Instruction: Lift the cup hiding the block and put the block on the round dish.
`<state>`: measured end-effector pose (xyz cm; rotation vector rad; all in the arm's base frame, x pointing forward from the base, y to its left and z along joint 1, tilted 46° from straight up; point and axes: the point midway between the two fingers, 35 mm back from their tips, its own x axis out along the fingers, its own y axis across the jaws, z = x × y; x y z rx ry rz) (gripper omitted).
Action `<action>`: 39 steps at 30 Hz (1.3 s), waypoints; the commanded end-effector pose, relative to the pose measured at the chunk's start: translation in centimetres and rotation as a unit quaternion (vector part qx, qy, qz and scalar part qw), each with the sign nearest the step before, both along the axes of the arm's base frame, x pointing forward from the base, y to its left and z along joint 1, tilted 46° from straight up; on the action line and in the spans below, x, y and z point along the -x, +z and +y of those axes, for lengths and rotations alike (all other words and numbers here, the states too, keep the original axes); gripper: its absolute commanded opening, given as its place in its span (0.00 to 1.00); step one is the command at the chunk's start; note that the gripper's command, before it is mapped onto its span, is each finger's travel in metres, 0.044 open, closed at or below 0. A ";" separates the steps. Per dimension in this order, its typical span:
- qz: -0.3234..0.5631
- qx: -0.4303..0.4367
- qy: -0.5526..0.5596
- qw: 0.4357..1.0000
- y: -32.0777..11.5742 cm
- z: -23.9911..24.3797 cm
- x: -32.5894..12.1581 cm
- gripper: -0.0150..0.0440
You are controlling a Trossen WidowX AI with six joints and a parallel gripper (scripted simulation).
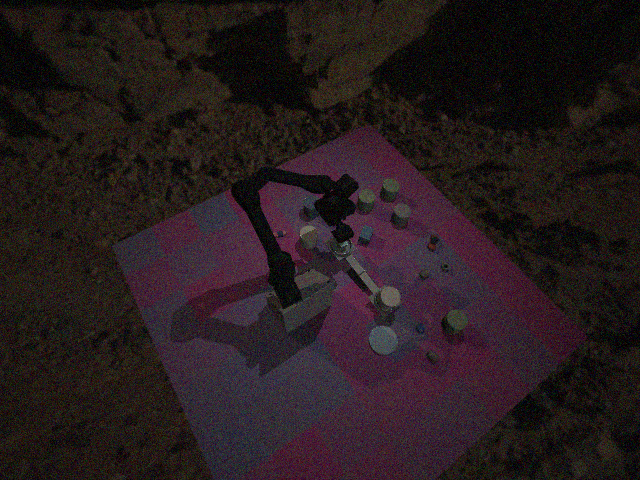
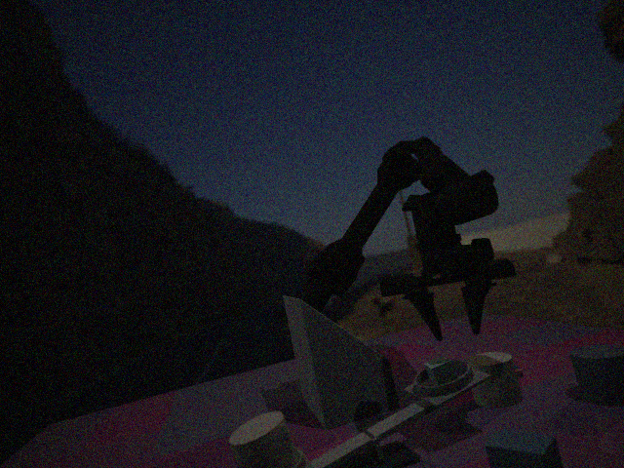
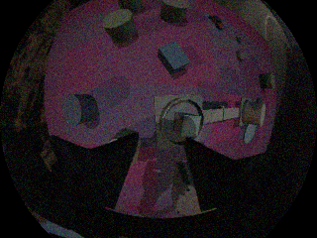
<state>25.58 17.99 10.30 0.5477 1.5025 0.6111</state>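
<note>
My gripper point(image 1: 341, 232) point(image 2: 457, 335) point(image 3: 161, 139) is open and empty. It points down, a little above the pale block point(image 1: 342, 246) point(image 2: 446, 371) point(image 3: 190, 125), which sits uncovered inside the ring at one end of the balance point(image 1: 361, 270) point(image 2: 395, 421) point(image 3: 214, 116). One pale cup point(image 1: 388, 298) point(image 2: 261, 438) point(image 3: 254, 111) stands upright on the balance's other end. Another pale cup point(image 1: 308, 237) point(image 2: 498, 382) stands on the table beside the ring end. The round dish point(image 1: 383, 339) point(image 3: 249, 133) lies beside the cup-bearing end, with nothing visible on it.
A blue box point(image 1: 365, 234) point(image 2: 522, 446) point(image 3: 173, 56) lies near the ring. A blue cylinder point(image 1: 309, 208) point(image 2: 600, 372) point(image 3: 79, 109) and several greenish cylinders stand around. A grey wedge point(image 1: 308, 307) point(image 2: 334, 368) stands by the arm's base. Small items lie beyond the balance.
</note>
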 end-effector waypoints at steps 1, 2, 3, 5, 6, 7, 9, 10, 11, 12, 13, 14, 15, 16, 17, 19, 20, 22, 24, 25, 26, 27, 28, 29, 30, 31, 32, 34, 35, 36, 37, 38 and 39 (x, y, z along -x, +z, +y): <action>-0.043 -0.004 0.057 0.997 -0.3 -0.3 -0.1 0.69; -0.054 -0.005 0.071 0.996 -0.4 -0.4 -0.2 0.69; -0.064 -0.006 0.084 0.994 -0.4 -0.5 -0.2 0.69; -0.086 -0.008 0.111 0.990 -0.6 -0.6 -0.3 0.69; -0.097 -0.009 0.124 0.987 -0.6 -0.7 -0.3 0.69; -0.108 -0.010 0.138 0.985 -0.7 -0.7 -0.4 0.69; -0.130 -0.012 0.164 0.978 -0.8 -0.9 -0.5 0.69; -0.140 -0.013 0.177 0.974 -0.9 -1.0 -0.5 0.69; -0.151 -0.015 0.190 0.970 -0.9 -1.0 -0.5 0.69; -0.162 -0.016 0.203 0.966 -1.0 -1.1 -0.6 0.69; -0.173 -0.017 0.216 0.961 -1.0 -1.2 -0.6 0.69; -0.183 -0.019 0.228 0.956 -1.1 -1.3 -0.6 0.69; -0.194 -0.020 0.241 0.951 -1.1 -1.3 -0.7 0.69; -0.205 -0.021 0.254 0.945 -1.2 -1.4 -0.7 0.69; -0.215 -0.023 0.266 0.939 -1.3 -1.5 -0.8 0.69; -0.236 -0.026 0.291 0.927 -1.4 -1.6 -0.8 0.69; -0.247 -0.028 0.303 0.920 -1.4 -1.7 -0.9 0.69; -0.267 -0.031 0.326 0.906 -1.5 -1.9 -0.9 0.69; -0.288 -0.034 0.350 0.891 -1.6 -2.0 -1.0 0.69; -0.298 -0.036 0.361 0.883 -1.7 -2.1 -1.0 0.69; -0.308 -0.038 0.372 0.875 -1.8 -2.2 -1.1 0.69; -0.318 -0.039 0.383 0.866 -1.8 -2.2 -1.1 0.69; -0.328 -0.041 0.394 0.857 -1.9 -2.3 -1.1 0.69; -0.338 -0.043 0.405 0.848 -1.9 -2.4 -1.2 0.69; -0.348 -0.044 0.416 0.839 -2.0 -2.5 -1.2 0.69; -0.358 -0.046 0.426 0.829 -2.0 -2.5 -1.2 0.69; -0.368 -0.048 0.437 0.820 -2.1 -2.6 -1.3 0.69; -0.387 -0.051 0.457 0.799 -2.2 -2.8 -1.3 0.69; -0.397 -0.053 0.467 0.789 -2.3 -2.8 -1.4 0.69; -0.406 -0.055 0.476 0.778 -2.3 -2.9 -1.4 0.69; -0.415 -0.057 0.486 0.767 -2.4 -3.0 -1.4 0.69; -0.425 -0.059 0.495 0.756 -2.4 -3.1 -1.5 0.69; -0.434 -0.061 0.504 0.744 -2.5 -3.1 -1.5 0.69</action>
